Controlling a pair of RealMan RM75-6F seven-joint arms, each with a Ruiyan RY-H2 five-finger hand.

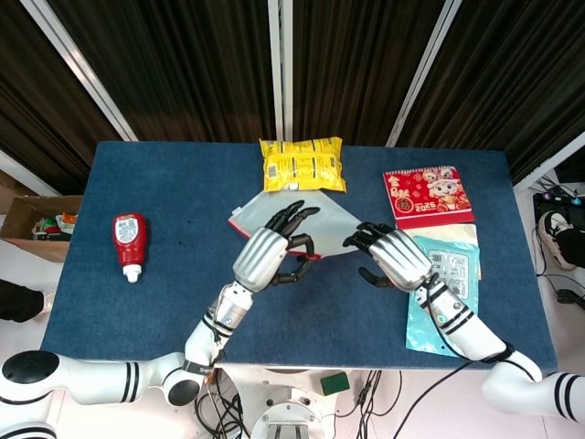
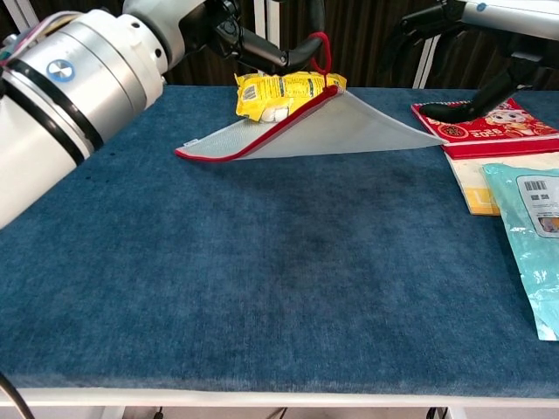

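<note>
A flat grey mesh pouch with a red zipper edge lies in the middle of the blue table. My left hand pinches its red edge and holds that side up off the cloth, so the pouch slopes down to the left. My right hand hovers just right of the pouch with fingers spread and loosely curled, holding nothing. A yellow snack bag lies right behind the pouch.
A red 2026 booklet lies at the back right. A teal packet on a pale sheet sits under my right wrist. A red sauce bottle lies at the left; a cardboard box stands off the table.
</note>
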